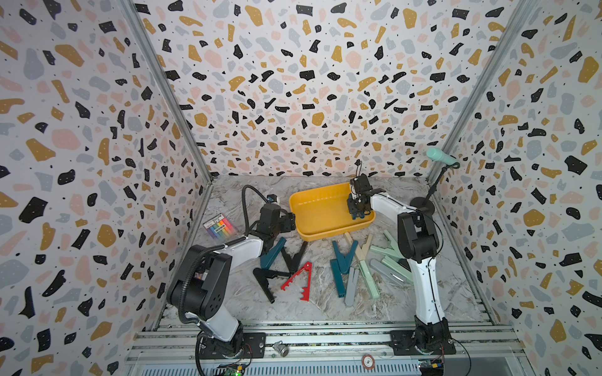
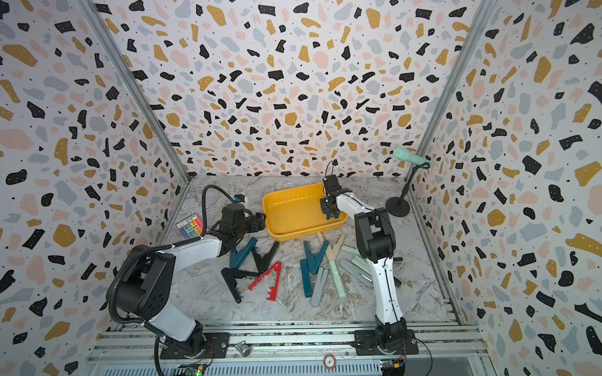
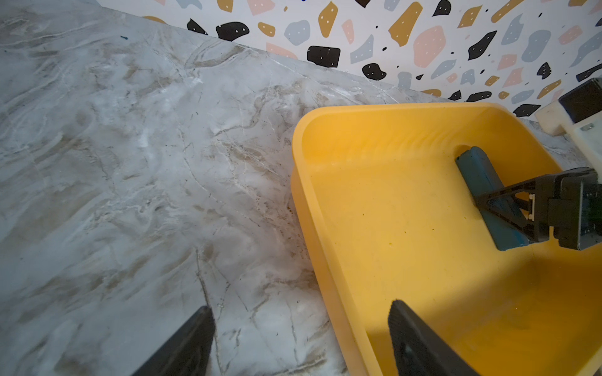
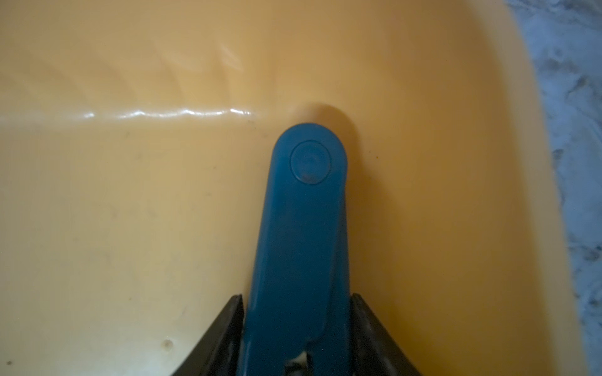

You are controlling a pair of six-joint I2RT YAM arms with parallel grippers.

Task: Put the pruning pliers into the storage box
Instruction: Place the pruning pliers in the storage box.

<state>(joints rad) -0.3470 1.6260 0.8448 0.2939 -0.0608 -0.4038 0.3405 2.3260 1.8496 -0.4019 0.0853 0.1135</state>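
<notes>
Since the teal pruning pliers (image 4: 306,211) sit low inside the storage box (image 1: 319,211), tip near its wall, the right claw (image 1: 357,215) brackets them, probably for release; gripping or loose, can't tell. Meanwhile the left claw (image 3: 301,309) gapes empty over the box rim.

**Legible marks, placed from the storage box (image 1: 321,211).**

**(a)** Round disc (image 1: 368,360) with a reddish rim, seen in both top views. It sits on the aluminium rail (image 1: 325,340), well apart from the storage box on the box's near side. Its white centre carries one dark character, either "5" or "S"; which one cannot be told.

**(b)** Rainbow-striped packet (image 1: 220,226) on the desk (image 1: 293,309), to the left of the storage box. It has a white label strip with dark print, too small to read.

**(c)** Teal pruning pliers (image 4: 303,228) inside the storage box. Any marking on the round pivot cap is too blurred to read.

No other lettering is legible.
</notes>
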